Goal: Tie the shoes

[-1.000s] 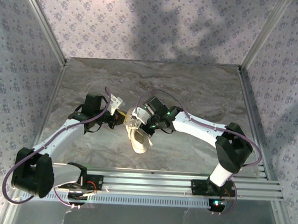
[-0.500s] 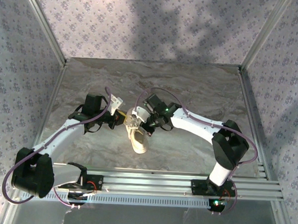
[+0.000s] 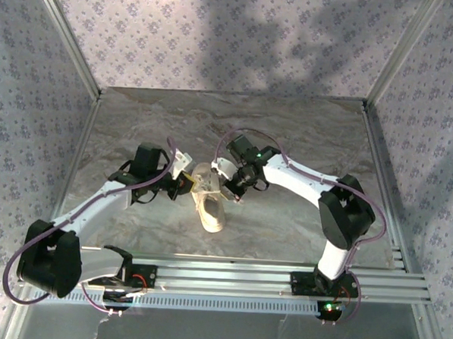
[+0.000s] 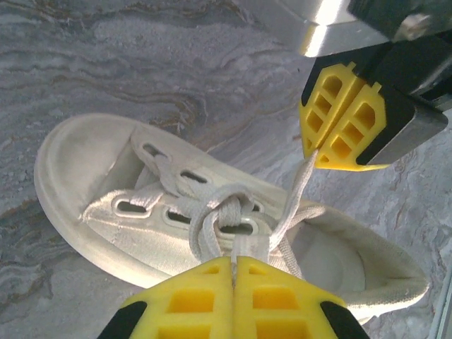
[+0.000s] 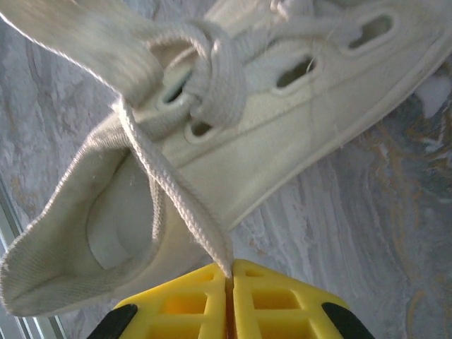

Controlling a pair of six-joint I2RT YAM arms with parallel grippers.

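Left tool [image 4: 233, 263] pinches knotted white laces [image 4: 222, 212] on cream sneaker [image 4: 85, 176].

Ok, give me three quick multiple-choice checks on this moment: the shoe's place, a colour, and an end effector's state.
1. The sneaker lies: A) between the left end effector and right end effector; B) in the far left corner; C) on the rail.
2. The fingers are: A) red; B) yellow; C) green.
3. The left end effector is: A) wide open; B) shut on nothing; C) shut on a lace.
Answers: A, top view shows it between them; B, both wrist views show yellow; C, lace runs into its closed jaws.
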